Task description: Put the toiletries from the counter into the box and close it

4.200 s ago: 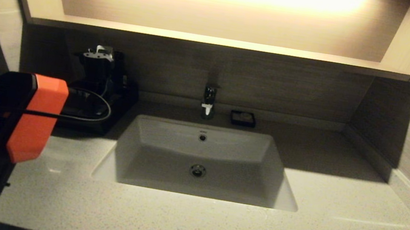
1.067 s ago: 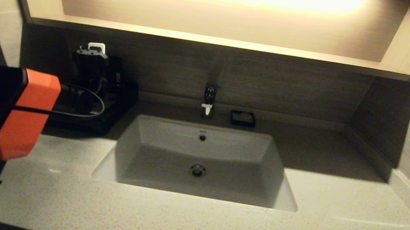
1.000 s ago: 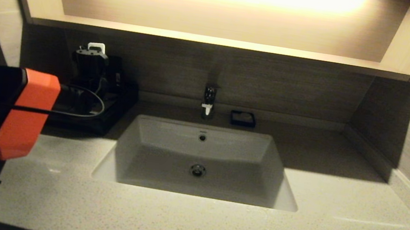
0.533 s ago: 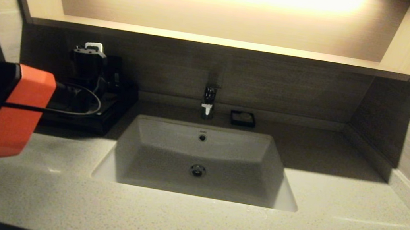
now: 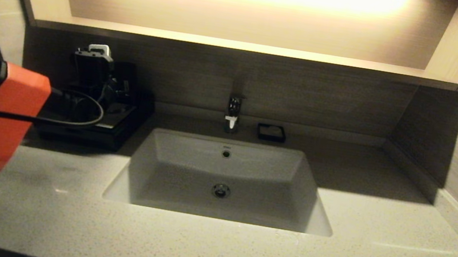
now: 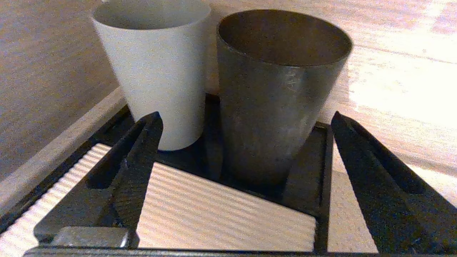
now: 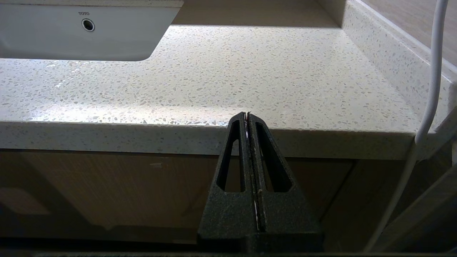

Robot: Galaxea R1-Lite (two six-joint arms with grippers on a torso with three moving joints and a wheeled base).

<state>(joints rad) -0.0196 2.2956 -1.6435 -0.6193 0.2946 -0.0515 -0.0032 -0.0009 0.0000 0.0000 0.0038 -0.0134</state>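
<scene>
Standing at the box's rear: two cups, one white [image 6: 157, 67], one dark [image 6: 278, 92]. One box [image 5: 90, 127], low and black with a pale ribbed top panel [image 6: 214, 221], at the counter's [image 5: 211, 251] back left, beside the single sink [image 5: 221, 181]. One soap dish [image 5: 271, 132] by the tap. Left gripper [image 6: 246, 123] above the box, jaws spread wide, holding nothing. Right gripper [image 7: 247, 115] at the counter's front edge, jaws pressed together, empty.
</scene>
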